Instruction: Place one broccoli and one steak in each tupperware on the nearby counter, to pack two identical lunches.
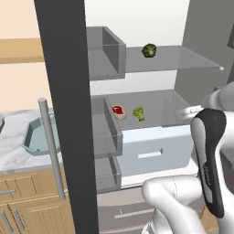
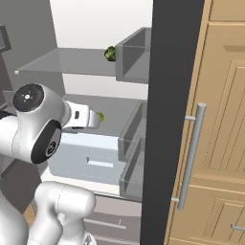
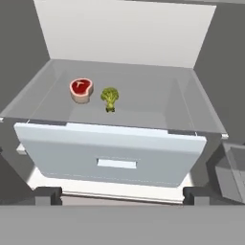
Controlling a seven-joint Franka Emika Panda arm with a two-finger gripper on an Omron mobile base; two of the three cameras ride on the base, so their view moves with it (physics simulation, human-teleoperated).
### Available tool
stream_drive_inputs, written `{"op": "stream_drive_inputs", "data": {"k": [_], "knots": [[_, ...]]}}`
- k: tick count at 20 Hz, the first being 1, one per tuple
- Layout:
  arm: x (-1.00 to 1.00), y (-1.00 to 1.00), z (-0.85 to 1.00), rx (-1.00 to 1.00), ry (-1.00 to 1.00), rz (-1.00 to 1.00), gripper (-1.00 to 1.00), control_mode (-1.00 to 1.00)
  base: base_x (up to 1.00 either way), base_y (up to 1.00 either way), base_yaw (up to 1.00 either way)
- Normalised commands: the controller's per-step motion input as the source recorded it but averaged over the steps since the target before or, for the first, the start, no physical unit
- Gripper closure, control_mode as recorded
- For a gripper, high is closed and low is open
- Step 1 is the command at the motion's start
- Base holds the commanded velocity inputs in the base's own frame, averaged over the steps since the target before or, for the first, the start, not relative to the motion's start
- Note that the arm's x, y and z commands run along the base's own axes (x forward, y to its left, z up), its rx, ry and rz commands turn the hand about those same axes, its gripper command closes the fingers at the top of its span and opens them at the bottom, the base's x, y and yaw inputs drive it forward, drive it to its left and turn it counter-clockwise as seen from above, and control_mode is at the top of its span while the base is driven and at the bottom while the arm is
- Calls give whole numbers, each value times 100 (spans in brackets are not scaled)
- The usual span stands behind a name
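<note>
At the left edge of the left base view, a pale teal tupperware [image 1: 39, 135] with cut corners sits empty on the marbled desk [image 1: 11, 155]. The open fridge holds one steak [image 3: 81, 90] just beside one broccoli [image 3: 110, 98] on the glass shelf [image 3: 158, 103] above a pale drawer [image 3: 115, 155], upper centre of the hand view. A second broccoli [image 1: 149, 50] lies on the higher shelf [image 1: 183, 57]. The end effector [image 3: 122, 195] is spread wide, gripping nothing.

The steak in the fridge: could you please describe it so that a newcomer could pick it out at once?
Look into the open fridge, at the glass shelf just above the pale drawer. Two small items sit there side by side; the steak is the round red and tan slab, not the green broccoli beside it.
</note>
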Motion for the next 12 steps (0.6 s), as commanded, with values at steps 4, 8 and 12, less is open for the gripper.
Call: {"op": "stream_drive_inputs", "data": {"k": [4,8,12], "knots": [[20,28,56,0,-7,-1,-100,-100,0,0,0],[20,34,50,3,-5,0,-100,-100,0,0,0],[22,12,46,7,0,0,-100,-100,0,0,0]]}}
